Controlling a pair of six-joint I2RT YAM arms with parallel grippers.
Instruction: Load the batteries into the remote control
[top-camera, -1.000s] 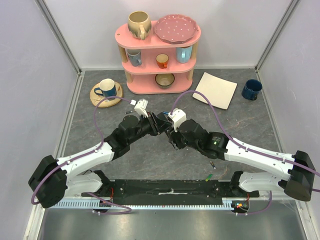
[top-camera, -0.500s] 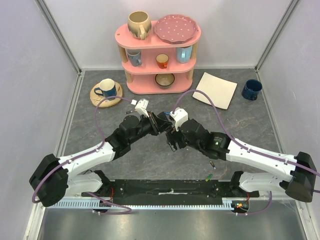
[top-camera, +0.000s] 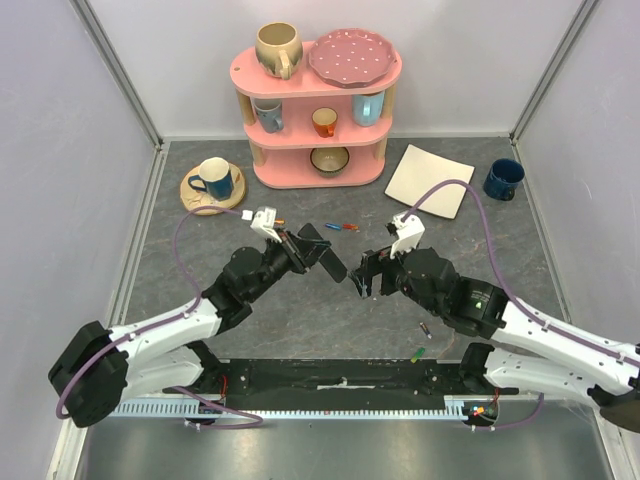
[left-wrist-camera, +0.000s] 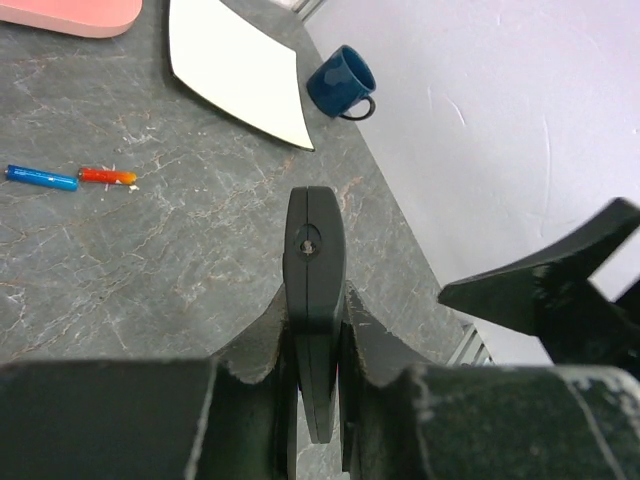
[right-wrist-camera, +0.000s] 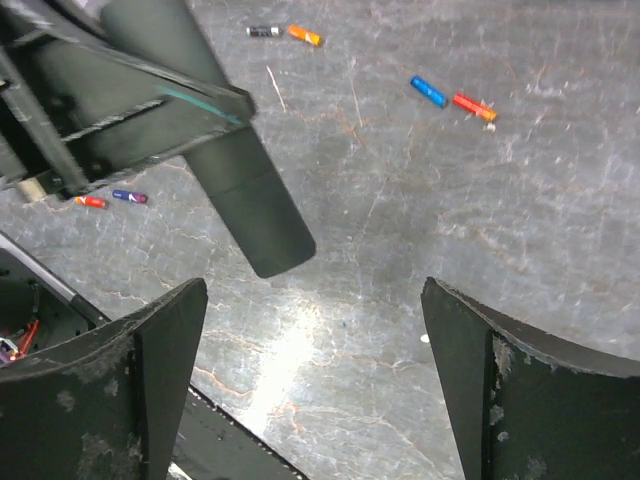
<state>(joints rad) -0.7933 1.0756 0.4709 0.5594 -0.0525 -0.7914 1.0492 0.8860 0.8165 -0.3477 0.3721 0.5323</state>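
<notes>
Left gripper (left-wrist-camera: 314, 338): pressed together on the slim black plastic remote control (left-wrist-camera: 313, 240), pinching its middle. The bar is held edge-on, off the grey marbled tabletop (top-camera: 200, 250), and sticks out past the fingertips toward the right arm.

Right gripper (top-camera: 364, 279): jaws spread wide, nothing between them. It sits just beside one end of the remote without touching it.

Batteries, all lying loose on the tabletop:
- A blue cylinder battery (right-wrist-camera: 428, 91) and a red-orange cylinder battery (right-wrist-camera: 473, 106) lie end to end, beyond the two grippers.
- An orange battery (right-wrist-camera: 305, 35) lies next to a dark battery (right-wrist-camera: 263, 31).
- A small red battery (right-wrist-camera: 90, 201) and a small blue battery (right-wrist-camera: 130, 196) lie near the arm bases.

Beyond these: white square plate (left-wrist-camera: 235, 70) and dark blue mug (left-wrist-camera: 342, 83), near each other.
</notes>
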